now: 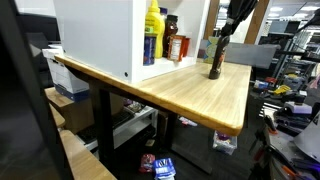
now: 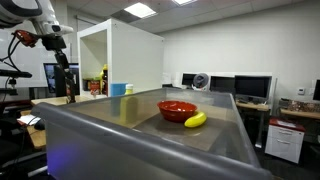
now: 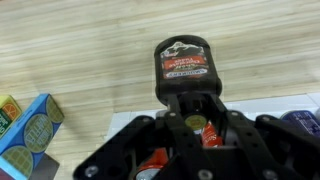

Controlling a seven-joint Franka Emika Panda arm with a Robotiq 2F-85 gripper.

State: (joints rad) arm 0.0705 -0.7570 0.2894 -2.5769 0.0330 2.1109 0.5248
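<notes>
Grip quality matters most here: the end effector (image 3: 195,110) pinches the upper part of a dark brown plastic sauce bottle with a black-and-red label (image 3: 185,60), its fingers (image 3: 218,112) drawn in on either side. The bottle is upright at the pale wooden surface (image 1: 200,95), close to its far edge in an exterior view and just in front of the open white cabinet (image 1: 95,35). A good hold, I judge, sits square to the bottle's axis, because a tall narrow bottle tips easily. Any motion should be slow and straight, clear of the yellow squeeze bottle (image 1: 153,30) inside the cabinet.

Pad contact is hidden under the end effector's own body in the wrist view, so firmness cannot be read. The label's print is upside down in the wrist view but readable. In both exterior views the bottle's foot is too small and dark to tell whether it touches the surface. A blue carton (image 3: 30,125) is cut off at the frame's edge.
</notes>
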